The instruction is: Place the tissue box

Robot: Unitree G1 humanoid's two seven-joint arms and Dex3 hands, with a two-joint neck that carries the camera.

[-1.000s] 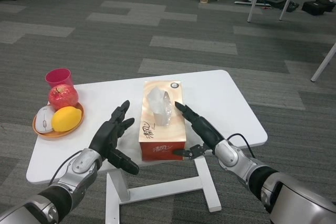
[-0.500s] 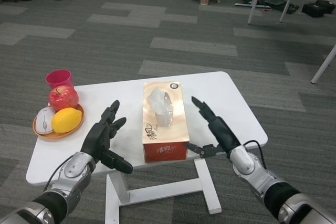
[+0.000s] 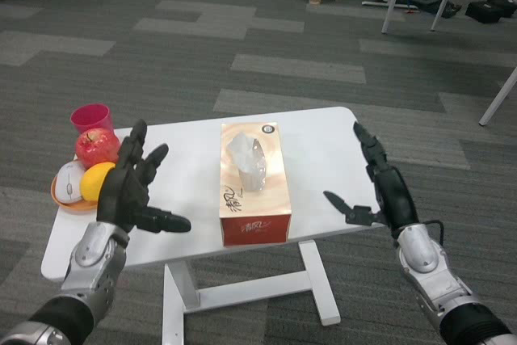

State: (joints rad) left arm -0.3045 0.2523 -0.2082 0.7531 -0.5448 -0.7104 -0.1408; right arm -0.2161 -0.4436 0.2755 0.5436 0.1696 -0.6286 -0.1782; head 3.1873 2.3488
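An orange tissue box [image 3: 253, 182] with a white tissue sticking out of its top lies lengthwise in the middle of the white table [image 3: 323, 151]. My left hand [image 3: 129, 186] hovers to the left of the box, fingers spread and holding nothing, well apart from it. Off to the right of the box, my right hand [image 3: 383, 185] is held up with its fingers spread, likewise empty and clear of the box.
At the table's left end an orange plate [image 3: 61, 199] holds a red apple [image 3: 96, 148], a yellow lemon [image 3: 94, 181] and a white computer mouse [image 3: 68, 180]. A pink cup [image 3: 90, 118] stands behind it. Stools and other tables stand far back on the carpet.
Both hands have drawn outwards away from the box's sides, the left to the left and the right to the right. The box stays on the table.
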